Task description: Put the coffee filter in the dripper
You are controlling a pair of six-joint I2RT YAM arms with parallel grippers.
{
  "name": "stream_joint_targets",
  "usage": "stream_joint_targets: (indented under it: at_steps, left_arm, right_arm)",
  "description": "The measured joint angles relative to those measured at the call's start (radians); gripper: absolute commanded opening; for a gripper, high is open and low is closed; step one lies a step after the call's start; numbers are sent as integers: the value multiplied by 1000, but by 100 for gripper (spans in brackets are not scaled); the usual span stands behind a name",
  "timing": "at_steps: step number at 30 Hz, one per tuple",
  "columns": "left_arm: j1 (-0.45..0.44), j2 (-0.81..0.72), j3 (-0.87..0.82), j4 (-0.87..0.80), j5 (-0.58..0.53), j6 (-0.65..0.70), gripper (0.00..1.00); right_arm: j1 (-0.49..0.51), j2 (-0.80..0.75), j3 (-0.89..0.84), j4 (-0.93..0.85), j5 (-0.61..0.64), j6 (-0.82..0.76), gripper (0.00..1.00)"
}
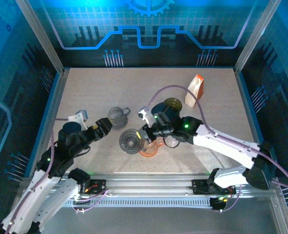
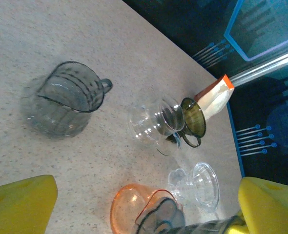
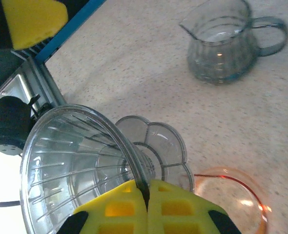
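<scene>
The right gripper is pinched fully closed on the rim of a clear ribbed dripper, with the thin wall caught between its yellow fingers. An orange glass vessel sits just beside the dripper, at about three o'clock. The coffee filter pack, white with an orange top, stands near the far right of the table. That puts it at roughly two o'clock from the right gripper and well apart from it. A dark olive dripper lies between the two. The left gripper hangs at nine o'clock from the held dripper, fingers spread wide around bare air. A grey glass pitcher sits near it at about two o'clock.
</scene>
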Motion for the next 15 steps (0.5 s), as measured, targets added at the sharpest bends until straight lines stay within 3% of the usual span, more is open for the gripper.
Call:
stream_joint_targets:
  at_steps: [7, 15]
  left_arm:
    - [-60, 206, -108, 224, 69, -63, 95]
    - [-71, 245, -129, 330, 79, -89, 98]
  right_arm:
    - [-140, -53, 16, -166, 2, -11, 0]
    - [-191, 111, 149, -312, -42, -64, 0]
